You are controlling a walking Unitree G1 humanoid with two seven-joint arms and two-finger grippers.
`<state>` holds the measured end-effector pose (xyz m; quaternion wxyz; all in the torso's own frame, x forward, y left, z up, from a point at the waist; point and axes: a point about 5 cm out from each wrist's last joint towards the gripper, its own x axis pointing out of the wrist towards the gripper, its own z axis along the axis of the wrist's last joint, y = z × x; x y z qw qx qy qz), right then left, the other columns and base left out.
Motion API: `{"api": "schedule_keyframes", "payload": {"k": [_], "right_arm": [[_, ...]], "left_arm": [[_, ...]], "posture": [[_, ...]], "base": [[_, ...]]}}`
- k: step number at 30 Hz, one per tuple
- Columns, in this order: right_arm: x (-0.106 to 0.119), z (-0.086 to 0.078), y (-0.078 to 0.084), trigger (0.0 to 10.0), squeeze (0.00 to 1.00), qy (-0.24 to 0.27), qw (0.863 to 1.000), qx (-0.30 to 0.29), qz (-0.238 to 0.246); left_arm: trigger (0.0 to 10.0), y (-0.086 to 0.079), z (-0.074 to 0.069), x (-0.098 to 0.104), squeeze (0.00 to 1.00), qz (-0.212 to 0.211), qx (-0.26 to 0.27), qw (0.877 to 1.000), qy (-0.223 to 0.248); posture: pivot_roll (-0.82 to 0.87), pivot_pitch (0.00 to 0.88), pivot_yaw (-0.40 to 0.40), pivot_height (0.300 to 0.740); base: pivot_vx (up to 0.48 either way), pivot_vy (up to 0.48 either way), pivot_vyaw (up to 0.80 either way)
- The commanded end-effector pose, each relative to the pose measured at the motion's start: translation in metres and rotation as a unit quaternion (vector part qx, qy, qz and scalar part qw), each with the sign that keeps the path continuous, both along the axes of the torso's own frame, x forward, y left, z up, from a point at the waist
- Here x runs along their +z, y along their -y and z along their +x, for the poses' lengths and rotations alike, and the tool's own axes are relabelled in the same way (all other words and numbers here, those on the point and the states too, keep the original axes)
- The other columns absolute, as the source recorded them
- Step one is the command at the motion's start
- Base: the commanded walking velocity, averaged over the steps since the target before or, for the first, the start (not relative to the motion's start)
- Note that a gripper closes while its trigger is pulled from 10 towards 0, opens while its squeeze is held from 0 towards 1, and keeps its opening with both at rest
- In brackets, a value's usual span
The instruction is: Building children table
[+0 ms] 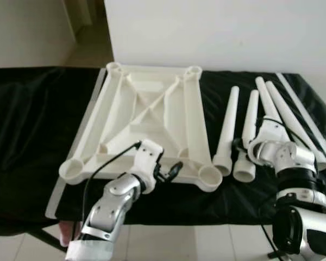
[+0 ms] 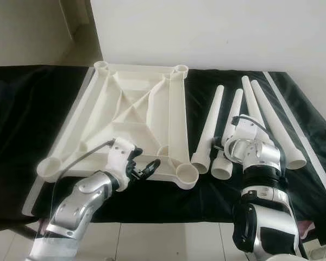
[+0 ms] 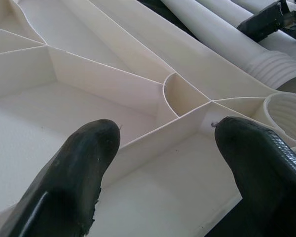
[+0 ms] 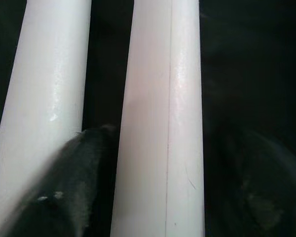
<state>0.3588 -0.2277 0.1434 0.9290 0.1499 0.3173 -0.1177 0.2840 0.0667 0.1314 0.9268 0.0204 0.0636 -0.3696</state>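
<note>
The children's table top [image 1: 146, 117], a cream plastic panel, lies upside down on the black-covered tabletop [image 1: 32, 125], its ribbed underside facing up and a round leg socket at each of its four corners. To the robot's right of it four cream tapered legs [image 1: 228, 130] lie side by side on the black cover, their wide threaded ends toward the robot; the two inner ones are close to the panel's near right socket [image 1: 209, 176]. The left tool [image 1: 168, 171] hovers over the near edge of the panel, just left of that socket; in the left wrist view its two black fingers [image 3: 74, 173] are spread wide, pinching nothing, with the ribs of the panel showing between them. The right tool [image 2: 233, 130] is lowered onto the legs; in the right wrist view one leg [image 4: 160, 123] runs between its two spread fingers [image 4: 69, 187], with a neighbouring leg [image 4: 42, 98] just beside it, the fingers not visibly pressed against either.
</note>
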Motion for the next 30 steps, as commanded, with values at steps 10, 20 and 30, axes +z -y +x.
{"api": "schedule_keyframes", "payload": {"k": [10, 20, 30], "right_arm": [[-0.034, -0.013, -0.013, 0.0, 0.0, -0.09, 0.994, 0.025, 0.064], [0.005, 0.001, -0.006, 10.0, 0.0, 0.064, 0.997, 0.05, -0.011], [0.034, 0.002, -0.005, 10.0, 0.0, 0.179, 0.979, 0.052, -0.084]], "left_arm": [[10.0, -0.001, 0.0, -0.006, 0.0, 0.007, 0.018, 1.0, -0.011], [10.0, 0.001, 0.005, -0.003, 0.0, 0.003, 0.016, 1.0, -0.006], [10.0, 0.001, 0.02, 0.008, 0.0, -0.008, 0.013, 1.0, 0.011]], "posture": [[0.03, 0.038, -0.025, 0.74], [0.02, 0.037, -0.021, 0.74], [0.01, 0.009, -0.022, 0.74]], "base": [[0.0, 0.0, 0.0], [0.0, 0.0, 0.0], [0.0, 0.0, 0.0]]}}
